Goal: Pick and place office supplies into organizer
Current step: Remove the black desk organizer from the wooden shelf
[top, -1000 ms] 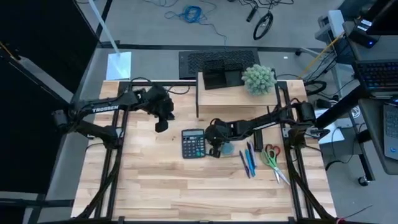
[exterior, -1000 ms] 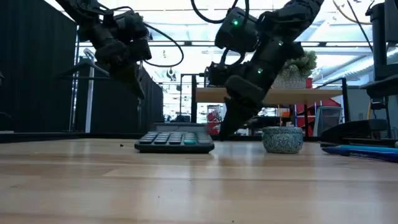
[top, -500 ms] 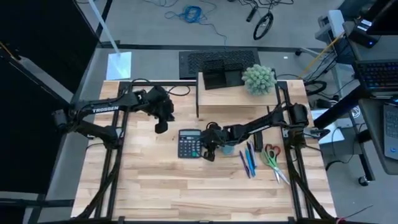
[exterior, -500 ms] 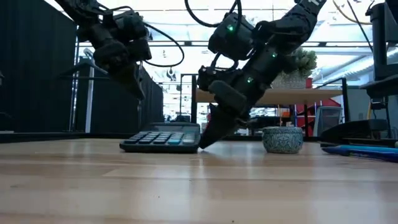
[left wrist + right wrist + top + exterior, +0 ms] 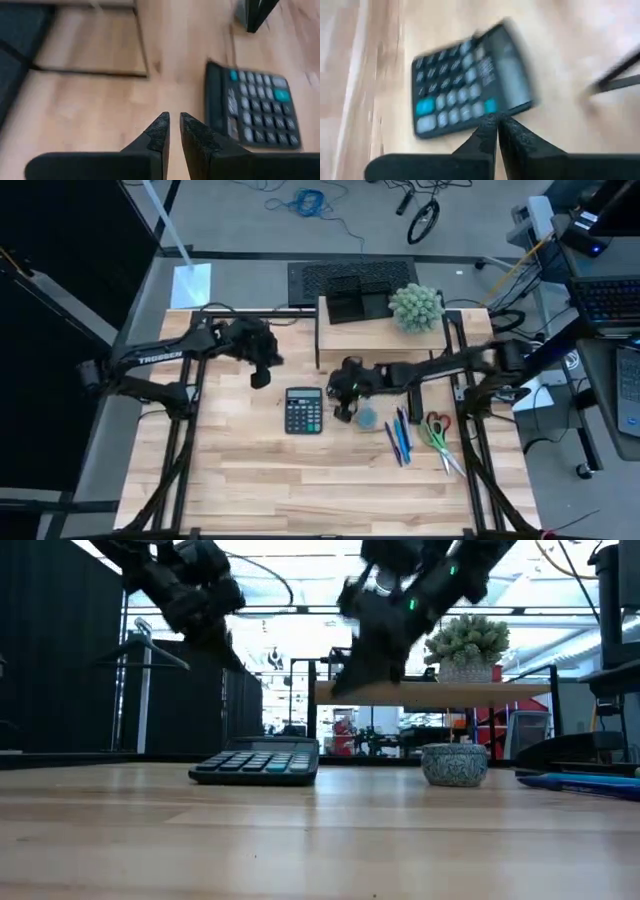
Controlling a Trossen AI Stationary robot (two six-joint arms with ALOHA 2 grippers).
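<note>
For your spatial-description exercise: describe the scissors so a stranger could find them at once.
Start at the wooden riser carrying the green plant ball. Move toward the table's near right side, past the pens. The scissors lie just right of them, the only item with red and green handles.

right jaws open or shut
Shut: in the right wrist view the right gripper shows its fingers nearly touching, holding nothing, above the calculator.

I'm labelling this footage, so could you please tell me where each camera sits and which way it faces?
High view: overhead, straight down on the table; both arms show.
Low view: table-top height, level across to the room; arms come in from above.
Left wrist view: on the left arm, past the left hand, shut.
Right wrist view: on the right arm, past the right hand, shut.
All four share the calculator.
</note>
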